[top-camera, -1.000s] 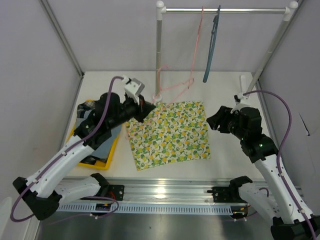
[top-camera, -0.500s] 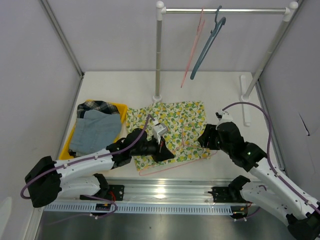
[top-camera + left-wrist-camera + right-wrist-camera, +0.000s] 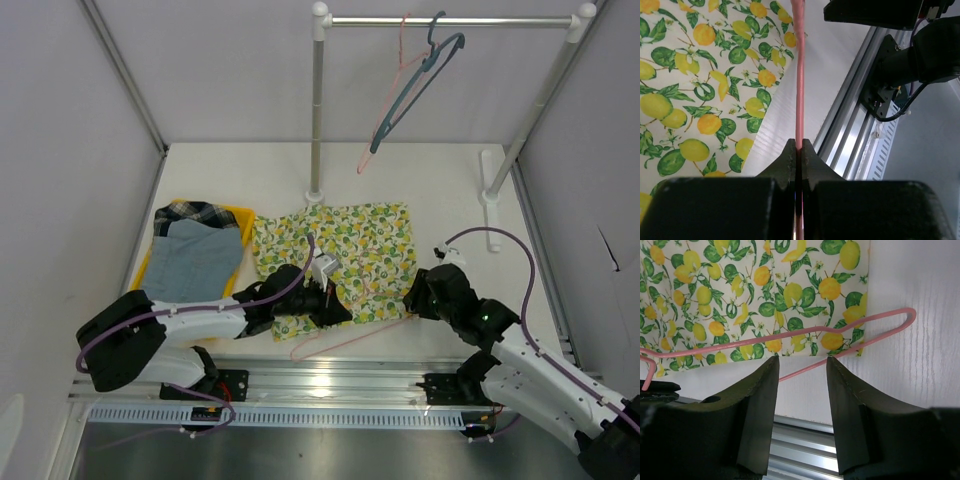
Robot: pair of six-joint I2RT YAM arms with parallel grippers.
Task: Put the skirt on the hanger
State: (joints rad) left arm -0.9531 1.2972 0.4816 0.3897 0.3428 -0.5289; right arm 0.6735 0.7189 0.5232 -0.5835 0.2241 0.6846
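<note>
The lemon-print skirt [image 3: 345,262] lies flat on the white table. A thin pink hanger [image 3: 355,337] lies across the skirt's near edge, partly on the cloth and partly on the bare table. My left gripper [image 3: 335,305] is low over the skirt's near left part. In the left wrist view it [image 3: 796,145] is shut on the hanger's wire [image 3: 800,75], with the skirt [image 3: 700,75] to its left. My right gripper [image 3: 418,302] is at the hanger's right end. In its wrist view it [image 3: 802,362] is open, and the hanger's lower wire [image 3: 805,369] runs just in front of the fingertips, off the skirt [image 3: 740,290].
A yellow tray [image 3: 240,215] at the left holds a blue denim shirt [image 3: 195,262] and a plaid shirt [image 3: 190,213]. A second pink hanger [image 3: 385,110] and a blue-grey hanger [image 3: 420,80] hang tilted on the rack rail. The rack pole [image 3: 316,110] stands behind the skirt. An aluminium rail [image 3: 330,378] runs along the near edge.
My left arm brought the pink hanger from beside the rack pole down to the skirt's near edge. My right arm came in low to the hanger's end, jaws narrowing. The rail hangers swung.
</note>
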